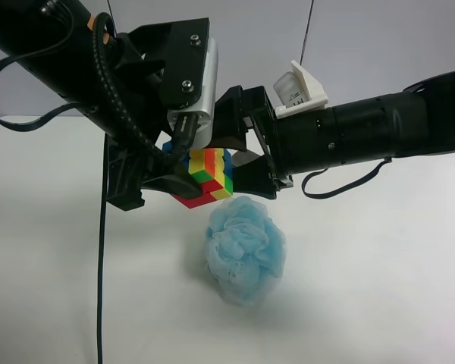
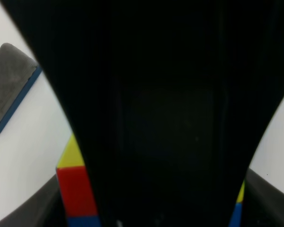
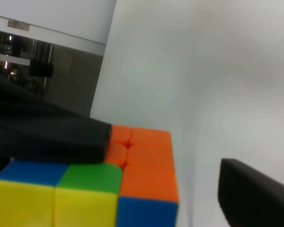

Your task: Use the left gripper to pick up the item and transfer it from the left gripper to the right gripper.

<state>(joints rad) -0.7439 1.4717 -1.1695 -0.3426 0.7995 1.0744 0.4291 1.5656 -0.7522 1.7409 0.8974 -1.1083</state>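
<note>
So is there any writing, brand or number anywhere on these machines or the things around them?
None can be read.
White clip on the arm at the exterior high view's right: marks too small to read.
Wall plaque in the right wrist view: too blurred to read.

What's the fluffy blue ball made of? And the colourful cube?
The blue puff looks like soft nylon-type mesh: it has gathered, see-through ruffles, though the exact fibre can't be told. The puzzle cube looks like hard, smooth plastic, with crisp edges, solid bright squares and a slight sheen.
</note>
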